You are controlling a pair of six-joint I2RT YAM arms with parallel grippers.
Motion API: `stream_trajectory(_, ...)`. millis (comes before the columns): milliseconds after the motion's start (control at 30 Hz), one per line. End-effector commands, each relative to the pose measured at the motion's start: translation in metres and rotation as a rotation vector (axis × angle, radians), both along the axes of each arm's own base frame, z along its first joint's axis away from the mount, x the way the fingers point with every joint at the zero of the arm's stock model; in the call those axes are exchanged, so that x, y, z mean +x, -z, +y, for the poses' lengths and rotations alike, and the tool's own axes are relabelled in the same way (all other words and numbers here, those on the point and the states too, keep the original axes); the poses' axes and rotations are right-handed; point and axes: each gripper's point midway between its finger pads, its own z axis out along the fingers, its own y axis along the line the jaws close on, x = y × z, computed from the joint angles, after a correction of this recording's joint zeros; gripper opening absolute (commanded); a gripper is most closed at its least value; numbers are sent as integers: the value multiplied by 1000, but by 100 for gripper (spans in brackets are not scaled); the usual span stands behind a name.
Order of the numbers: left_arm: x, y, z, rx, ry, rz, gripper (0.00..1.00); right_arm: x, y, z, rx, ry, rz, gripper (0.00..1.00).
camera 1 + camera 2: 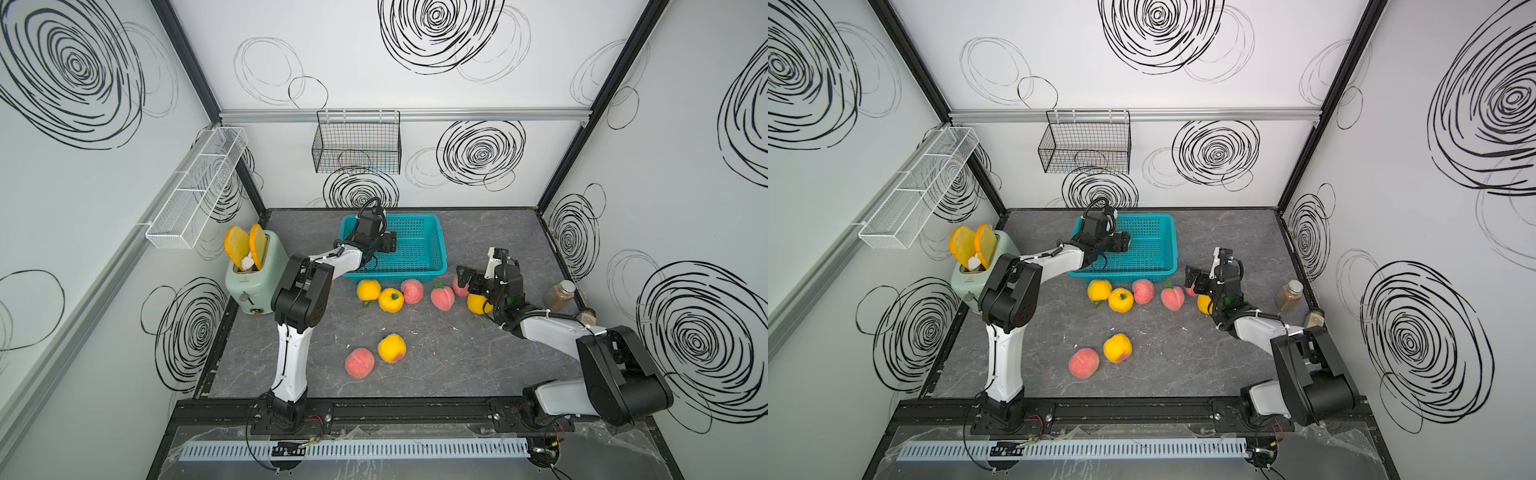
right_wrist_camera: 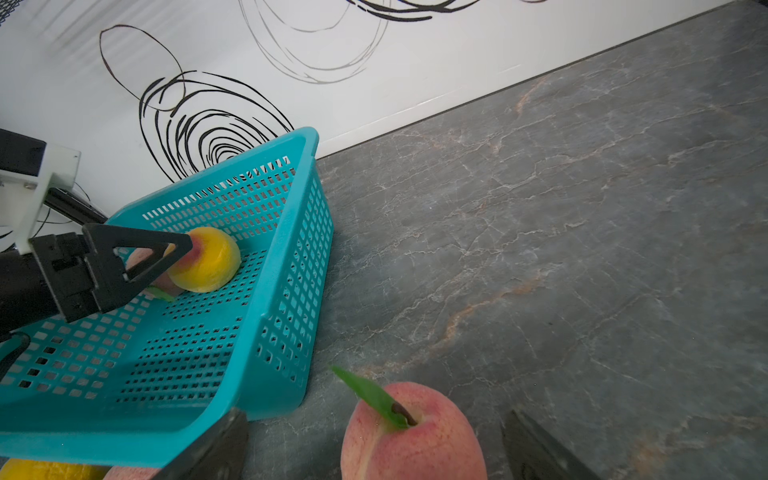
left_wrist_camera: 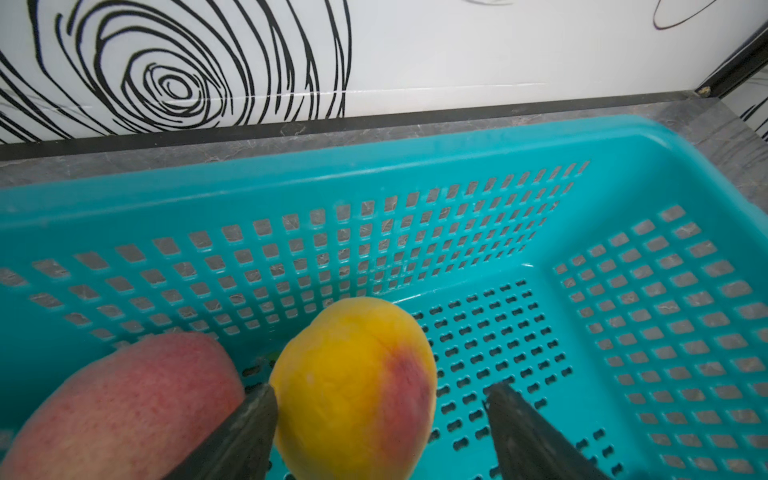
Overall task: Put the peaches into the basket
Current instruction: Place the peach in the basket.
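**Q:** Where are the edges, and where is there open room?

**A:** In both top views the basket (image 1: 411, 216) stands at upper centre of the bench (image 1: 498, 365), near the back wall, with a strip of bench showing behind it. Just below its front wall lies a row of peaches (image 1: 391, 300). Right of the basket the bench runs open to the right edge, where two jars (image 1: 561, 293) stand. A toaster (image 1: 253, 278) occupies the left edge. An open band of bench separates the row from a pair of peaches at lower centre. Inside the basket, the floor is open from its middle to its right end.

**Q:** How many of each?

**A:** There are ten peaches.
- **In the basket:** two at its left end, a yellow peach (image 3: 353, 386) and a pink peach (image 3: 124, 407) just beside it.
- **In the row:** six, three yellow and three pink.
- **In the pair:** one yellow and one pink.

There are also two toast slices (image 1: 237, 245), one black wire basket (image 1: 357, 145) and one white mesh rack (image 1: 195, 187).

**Q:** And the hands?

**A:** The left hand (image 3: 380, 395) is inside the basket with its fingers apart. One finger touches the yellow peach and the other stands off it. The right hand (image 2: 374, 424), at the right end of the row, is spread wide around a leafed pink peach (image 2: 415, 440) and is clear of it on both sides.
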Motion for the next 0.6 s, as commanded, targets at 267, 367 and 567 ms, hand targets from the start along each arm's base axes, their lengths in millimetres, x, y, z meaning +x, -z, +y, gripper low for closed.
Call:
stream_trajectory(267,-3,-59,-7,-54,7,-117,83,-2,-6,0,18,3,-20,99)
stream_trajectory(367,-8,-65,-6,-74,5,-127,83,-2,-5,0,18,3,-18,99)
stream_trajectory(567,-22,-80,-2,-131,-13,-144,83,-2,-5,0,17,3,-17,99)
